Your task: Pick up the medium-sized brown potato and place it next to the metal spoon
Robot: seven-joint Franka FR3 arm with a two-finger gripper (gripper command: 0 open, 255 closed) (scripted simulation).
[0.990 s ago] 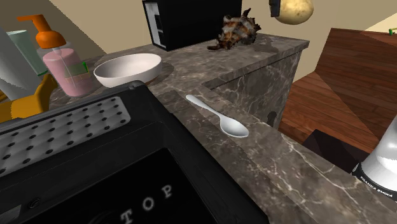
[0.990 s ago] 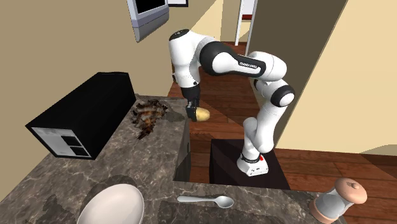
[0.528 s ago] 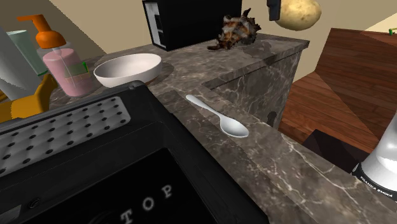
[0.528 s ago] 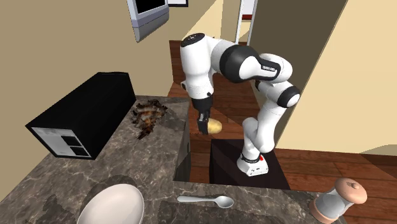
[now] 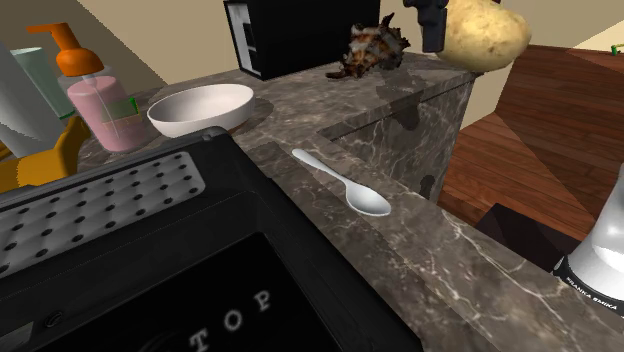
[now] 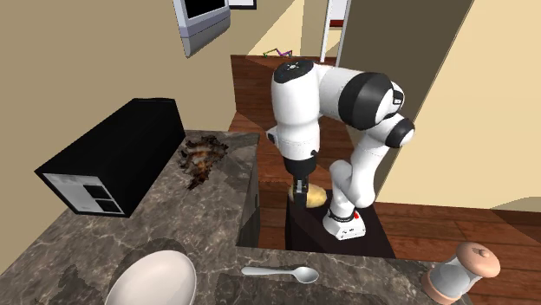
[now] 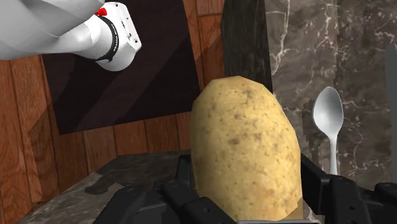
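**Q:** What lies nearest on the counter?

**A:** A pale metal spoon lies flat on a narrow strip of the dark, white-veined marble counter, close to its side edge. Behind it sits a shallow white bowl. A spiky brown seashell rests at the far corner, beside a black box.

**Q:** And the potato?

**A:** The tan, speckled oval potato is off the counter. It hangs in the air past the side edge, over the robot's dark stand. The black pincer is clamped on it, one finger against each side.

**Q:** Which step is this?

**A:** It looks like the carry: the potato is lifted but not yet placed. The next move calls for bringing it over the counter's edge and lowering it onto bare marble just beside the spoon without touching the spoon. Because the potato is rounded, it may roll if released before it rests.
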